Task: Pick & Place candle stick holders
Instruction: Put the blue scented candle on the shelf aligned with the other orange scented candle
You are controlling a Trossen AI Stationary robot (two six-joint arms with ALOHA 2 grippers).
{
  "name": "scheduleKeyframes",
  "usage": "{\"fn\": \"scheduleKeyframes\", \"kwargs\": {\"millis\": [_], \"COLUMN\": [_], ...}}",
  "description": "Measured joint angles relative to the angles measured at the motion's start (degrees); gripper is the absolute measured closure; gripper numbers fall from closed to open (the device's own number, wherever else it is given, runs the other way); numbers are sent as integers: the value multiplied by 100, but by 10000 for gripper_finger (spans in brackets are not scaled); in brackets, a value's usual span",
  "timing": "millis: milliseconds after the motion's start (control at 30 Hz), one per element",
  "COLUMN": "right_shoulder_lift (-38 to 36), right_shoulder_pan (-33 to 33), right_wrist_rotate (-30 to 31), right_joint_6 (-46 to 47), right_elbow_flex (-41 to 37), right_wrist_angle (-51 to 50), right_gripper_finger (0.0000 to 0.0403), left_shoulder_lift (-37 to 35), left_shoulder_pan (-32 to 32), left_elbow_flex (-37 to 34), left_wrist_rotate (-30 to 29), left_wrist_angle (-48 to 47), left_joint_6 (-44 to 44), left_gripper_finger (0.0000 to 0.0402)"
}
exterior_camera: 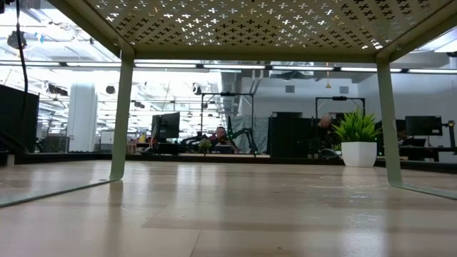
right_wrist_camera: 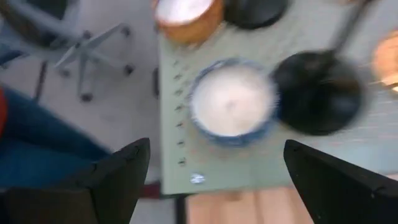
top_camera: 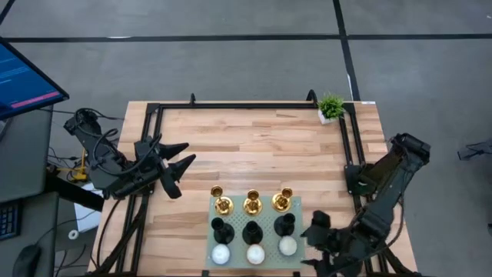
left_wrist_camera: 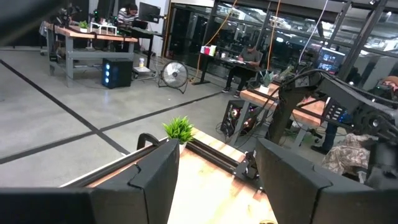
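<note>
Three shiny gold candle stick holders point(top_camera: 252, 203) stand in a row on a pale green perforated stand point(top_camera: 237, 218) near the table's front edge. Three matte black holders point(top_camera: 252, 231) stand in a row just nearer than the gold ones. My right gripper point(top_camera: 317, 238) hovers open just right of the stand. In its wrist view the open gripper point(right_wrist_camera: 214, 180) looks down on one white candle, with nothing between the fingers. My left gripper point(top_camera: 177, 165) waits open above the table's left side, away from the stand.
Three white round candles in cups point(top_camera: 255, 254) line the stand's near edge, one right before my right gripper point(right_wrist_camera: 231, 99). A small green potted plant point(top_camera: 330, 106) sits at the far right corner. A black frame rail point(top_camera: 246, 106) runs around the tabletop. Bare wood lies between stand and far rail.
</note>
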Motion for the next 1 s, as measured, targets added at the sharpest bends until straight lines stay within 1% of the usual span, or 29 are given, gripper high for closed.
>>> {"fn": "scheduleKeyframes", "kwargs": {"millis": [133, 167, 233, 300, 367, 500, 567, 600, 633, 667, 767, 867, 1000], "right_shoulder_lift": [-232, -254, -254, -190, -61, 208, 308, 334, 338, 337, 331, 331, 332], "right_shoulder_pan": [263, 312, 343, 340, 293, 182, 127, 94, 70, 68, -3, -16, -41], "right_wrist_rotate": [1313, 1533, 1737, 1803, 1802, 1802, 1802, 1802, 1803, 1820, 1902, 1953, 1939], "right_joint_6": [428, 556, 840, 1085, 1102, 571, 289, 156, 55, 10, -11, -105, -135], "right_elbow_flex": [0, 0, 0, 0, 0, -2, -2, -2, -2, -2, -2, -3, -155], "right_wrist_angle": [-745, -974, -1421, -1782, -1853, -1485, -1259, -1150, -1081, -1045, -1027, -1024, -776], "right_gripper_finger": [63, 74, 105, 148, 201, 317, 366, 384, 393, 393, 378, 374, 389], "left_shoulder_lift": [0, 0, 0, 0, 0, 0, 0, 0, 0, 0, 0, 0, 0], "left_shoulder_pan": [2, 0, 2, 0, 0, 1, 0, 2, 0, 0, 1, 1, 2], "left_elbow_flex": [0, 0, 0, 0, 0, 0, 0, 0, 0, 0, 0, 0, 0], "left_wrist_rotate": [0, 0, 0, 0, 0, -2, -2, -4, -4, -4, -4, -4, -4], "left_wrist_angle": [0, 0, 0, 0, 2, 2, 2, 2, 2, 4, 4, 4, 31], "left_joint_6": [0, 0, 0, 0, 0, 0, 0, 0, 0, 0, 0, 0, -2], "left_gripper_finger": [190, 190, 190, 190, 190, 190, 190, 190, 190, 190, 190, 190, 190]}}
